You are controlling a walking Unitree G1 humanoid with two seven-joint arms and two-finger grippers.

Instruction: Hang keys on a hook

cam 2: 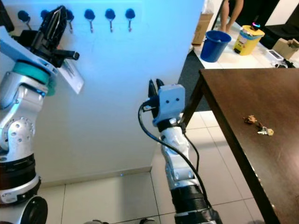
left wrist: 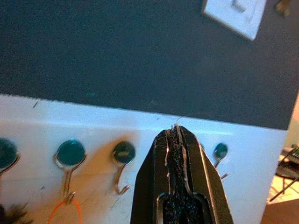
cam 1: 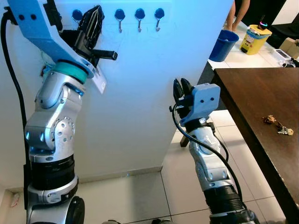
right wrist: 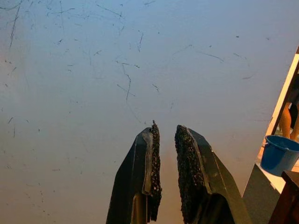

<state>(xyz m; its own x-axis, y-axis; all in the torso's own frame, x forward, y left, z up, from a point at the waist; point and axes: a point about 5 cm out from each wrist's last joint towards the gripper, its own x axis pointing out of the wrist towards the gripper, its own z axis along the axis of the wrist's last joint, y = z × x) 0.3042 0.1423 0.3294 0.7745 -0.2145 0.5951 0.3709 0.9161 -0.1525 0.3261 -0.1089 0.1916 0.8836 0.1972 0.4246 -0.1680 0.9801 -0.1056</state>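
Left tool (left wrist: pixel 176 135) fills the lower centre, fingers pressed tight together, pointing at a white wall. A row of hooks (left wrist: pixel 122 161) runs across the lower frame; an orange loop (left wrist: pixel 63 215) hangs lower left.

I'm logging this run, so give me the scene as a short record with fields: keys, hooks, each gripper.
keys: small bunch of metal keys lying on the dark brown wooden table, not held
hooks: row of blue-capped metal wall hooks on the white wall
left gripper: raised at the hook row, fingers shut, nothing visible between them
right gripper: lower, facing bare wall, fingers slightly apart, empty
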